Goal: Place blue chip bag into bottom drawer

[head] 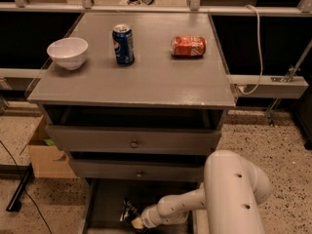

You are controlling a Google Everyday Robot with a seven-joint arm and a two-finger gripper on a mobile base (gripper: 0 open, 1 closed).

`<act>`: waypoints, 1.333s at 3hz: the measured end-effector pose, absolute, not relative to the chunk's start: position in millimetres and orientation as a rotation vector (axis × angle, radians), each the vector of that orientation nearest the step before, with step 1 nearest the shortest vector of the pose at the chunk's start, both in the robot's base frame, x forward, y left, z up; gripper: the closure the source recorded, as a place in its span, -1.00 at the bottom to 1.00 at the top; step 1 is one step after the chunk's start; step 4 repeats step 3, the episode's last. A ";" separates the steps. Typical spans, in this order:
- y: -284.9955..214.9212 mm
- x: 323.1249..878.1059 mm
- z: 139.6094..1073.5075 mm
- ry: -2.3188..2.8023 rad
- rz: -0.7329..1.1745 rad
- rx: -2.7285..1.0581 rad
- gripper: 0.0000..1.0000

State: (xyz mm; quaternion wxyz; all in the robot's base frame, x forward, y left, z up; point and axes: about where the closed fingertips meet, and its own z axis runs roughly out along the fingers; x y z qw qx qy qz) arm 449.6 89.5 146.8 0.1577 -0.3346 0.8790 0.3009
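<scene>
The bottom drawer (pixel 108 200) is pulled out at the foot of the grey cabinet, a shallow dark grey tray. The blue chip bag (pixel 128 209), dark and crinkly with white edges, sits inside it near the middle front. My gripper (pixel 136 223) reaches into the drawer from the right on the white arm (pixel 180 207). Its tip is right against the bag's lower right side. The bag's lower part is hidden at the frame's bottom edge.
The two knobbed drawer fronts (pixel 133 143) above are closed. On the cabinet top stand a white bowl (pixel 68 52), a blue soda can (pixel 123 44) and a crushed red can (pixel 188 46). A cardboard box (pixel 45 155) sits on the floor at the left.
</scene>
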 end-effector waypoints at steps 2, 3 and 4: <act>89.6 449.6 146.8 2.515 0.861 -0.957 -1.00; 89.6 449.6 146.8 2.515 0.861 -0.957 -1.00; 89.6 449.6 146.8 2.515 0.861 -0.957 -1.00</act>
